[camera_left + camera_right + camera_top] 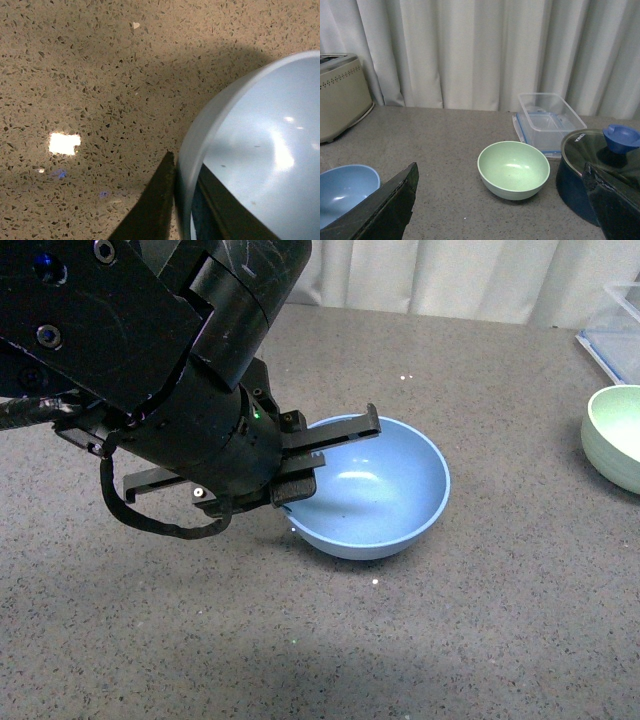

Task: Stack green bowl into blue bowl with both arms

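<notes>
Nearest me, my left gripper [325, 455] is closed on the blue bowl [380, 490], one finger inside the rim and one outside, as the left wrist view shows, with the thin wall pinched between them. The bowl sits on the table [330, 650] just in front of me and looks tipped a little, its mouth leaning away from my grip. I judge this step to be settling the blue bowl flat and steady as the receiver. To do it well I should grip the rim firmly without flexing it, level the mouth, and leave the inside free of my finger before anything comes down into it. My right gripper [500, 172] is spread wide with nothing in it, and the green bowl [514, 169] stands upright ahead of it, well apart from the blue one and off to my right. It is pale mint, matte, round and empty, with a soft shine inside, and looks much the blue bowl's size, so I expect a snug nest that needs a centred drop. Beyond it are a clear box [547, 120], a dark pot [580, 175] and a curtain [470, 50]
</notes>
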